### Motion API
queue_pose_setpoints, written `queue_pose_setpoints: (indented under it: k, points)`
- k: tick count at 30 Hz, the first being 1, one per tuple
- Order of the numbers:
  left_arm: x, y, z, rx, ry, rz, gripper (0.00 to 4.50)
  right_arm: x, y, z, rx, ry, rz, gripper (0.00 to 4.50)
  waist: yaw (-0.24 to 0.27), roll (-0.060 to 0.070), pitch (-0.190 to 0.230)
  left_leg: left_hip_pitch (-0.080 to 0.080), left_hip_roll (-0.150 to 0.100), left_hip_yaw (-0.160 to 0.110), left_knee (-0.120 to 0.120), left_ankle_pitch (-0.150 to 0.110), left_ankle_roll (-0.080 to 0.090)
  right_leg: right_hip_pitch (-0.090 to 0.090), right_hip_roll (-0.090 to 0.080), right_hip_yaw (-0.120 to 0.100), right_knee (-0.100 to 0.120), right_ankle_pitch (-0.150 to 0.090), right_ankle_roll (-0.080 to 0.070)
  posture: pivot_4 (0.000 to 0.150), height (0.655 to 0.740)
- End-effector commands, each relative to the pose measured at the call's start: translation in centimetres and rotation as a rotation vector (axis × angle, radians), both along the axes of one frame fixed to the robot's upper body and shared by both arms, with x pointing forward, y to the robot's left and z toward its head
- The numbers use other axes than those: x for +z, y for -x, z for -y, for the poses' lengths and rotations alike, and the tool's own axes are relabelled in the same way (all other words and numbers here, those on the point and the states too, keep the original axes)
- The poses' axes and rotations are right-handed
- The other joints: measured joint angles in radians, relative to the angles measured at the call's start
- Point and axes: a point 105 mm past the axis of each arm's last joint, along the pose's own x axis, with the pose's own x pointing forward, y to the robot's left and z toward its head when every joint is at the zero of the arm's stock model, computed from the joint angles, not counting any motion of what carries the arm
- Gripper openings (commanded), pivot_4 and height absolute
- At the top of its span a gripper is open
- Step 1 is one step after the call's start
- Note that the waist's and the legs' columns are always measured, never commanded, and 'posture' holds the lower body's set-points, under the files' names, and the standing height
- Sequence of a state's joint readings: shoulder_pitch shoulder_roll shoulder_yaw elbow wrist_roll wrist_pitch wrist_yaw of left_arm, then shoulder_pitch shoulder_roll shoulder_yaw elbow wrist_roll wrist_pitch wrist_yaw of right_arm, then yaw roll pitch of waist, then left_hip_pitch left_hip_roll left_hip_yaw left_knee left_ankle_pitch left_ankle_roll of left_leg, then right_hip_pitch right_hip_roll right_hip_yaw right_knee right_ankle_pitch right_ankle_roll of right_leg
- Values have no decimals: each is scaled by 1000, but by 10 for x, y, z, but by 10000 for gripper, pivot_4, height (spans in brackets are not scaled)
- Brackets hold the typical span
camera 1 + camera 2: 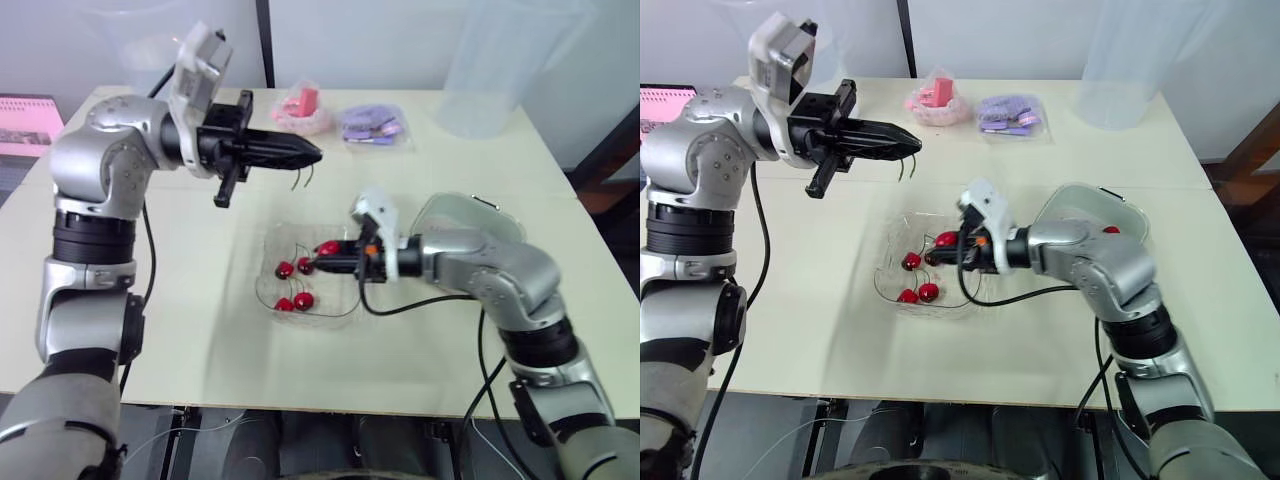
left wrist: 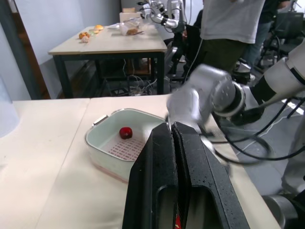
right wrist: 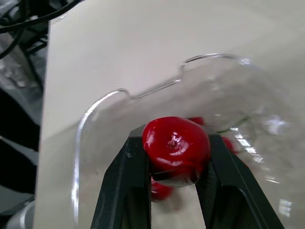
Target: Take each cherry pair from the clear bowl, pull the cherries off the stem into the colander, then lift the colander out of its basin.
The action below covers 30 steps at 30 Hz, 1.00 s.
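Here the right tool [image 1: 330,256] clamps a cherry [image 3: 176,145] over the clear bowl [image 1: 270,240]; the left tool [image 1: 308,154] pinches a downward-hanging stem [image 1: 296,180].

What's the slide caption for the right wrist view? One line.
Right gripper clamps a red cherry at the clear bowl.

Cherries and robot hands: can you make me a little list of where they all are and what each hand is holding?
left gripper: raised above the table, shut on a bare stem that dangles from its tip
right gripper: reaching into the clear bowl, shut on one red cherry
loose cherries: four lying in the clear bowl
colander: on the table at the robot's right, sitting in its basin
cherry in colander: one
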<state>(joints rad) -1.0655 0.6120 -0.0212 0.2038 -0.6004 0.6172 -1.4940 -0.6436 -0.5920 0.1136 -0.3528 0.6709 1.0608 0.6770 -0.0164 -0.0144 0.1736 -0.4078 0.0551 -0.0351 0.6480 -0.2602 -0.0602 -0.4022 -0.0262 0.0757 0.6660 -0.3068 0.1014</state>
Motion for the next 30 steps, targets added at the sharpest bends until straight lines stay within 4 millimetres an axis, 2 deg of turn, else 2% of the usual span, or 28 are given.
queue_pose_setpoints:
  k: [1, 3, 5, 9, 12, 15, 19, 20, 25, 27, 30]
  points:
    - [7, 7, -4, -4, 9, 51, 0, 33, -7, 37, -105, -5, 134, 7375, 2, 0, 0, 0, 0, 0, 0, 0, 0, 0, 0, 0, 0, 0, 0, 1500, 7367]
    - [3, 8, -5, 1, 4, 50, 0, 35, -15, 64, -193, 29, 147, 7375, 2, 0, 0, 0, 0, 0, 0, 0, 0, 0, 0, 0, -1, 0, 0, 1500, 7367]
    - [1, 8, -6, 4, 1, 50, 0, 35, -19, 78, -234, 53, 152, 7375, 1, 0, 0, 0, 0, 0, 0, 0, 0, 0, 0, 0, -1, 0, 0, 1500, 7367]
    - [-4, 8, -6, 10, 2, 44, 0, 11, -39, 130, -404, 206, 144, 7375, -3, 0, 0, 0, 0, 1, 0, 0, 0, 0, 0, 1, -1, 0, 0, 1500, 7367]
    - [-5, 9, -5, 12, 4, 44, 0, 2, -46, 142, -436, 238, 135, 7375, -5, 0, 0, 0, 0, 2, 0, 0, 0, 0, 0, 2, -1, 0, 0, 1500, 7367]
    - [-5, 9, -5, 19, 5, 44, 0, -5, -48, 150, -444, 265, 138, 21555, -5, 0, 0, 1, 0, 1, 0, 0, 0, 0, 0, 2, 0, 0, 0, 1500, 7367]
    - [-6, 8, -8, 34, 6, 39, 0, 4, -47, 151, -432, 249, 163, 41761, -3, 0, 0, 0, 0, 2, 0, 0, 0, 0, 0, 2, -1, 0, 0, 1500, 7367]
    - [-7, 8, -8, 39, 7, 37, 0, 10, -45, 150, -423, 242, 177, 44562, -3, 0, 0, 0, 0, 2, 0, 0, 0, 0, 0, 2, -1, 0, 0, 1500, 7367]
    - [-7, 6, -12, 75, 21, 28, 0, 39, -36, 136, -352, 216, 247, 44562, -2, 0, 0, 0, 0, 1, 0, 0, 0, 0, 0, 2, 0, 0, 0, 1500, 7367]
    - [-7, 1, -16, 110, 30, 29, 0, 55, -25, 119, -266, 194, 285, 44562, -3, 0, 0, 0, 0, 1, 0, 0, 0, 0, 0, 1, 0, 0, 0, 1500, 7367]
    - [-6, -17, -29, 223, 63, 22, 0, 76, -7, 90, -134, 164, 352, 44562, -6, 0, 0, 1, 0, 1, 0, 0, 0, 0, 0, 2, 0, 0, 0, 1500, 7367]
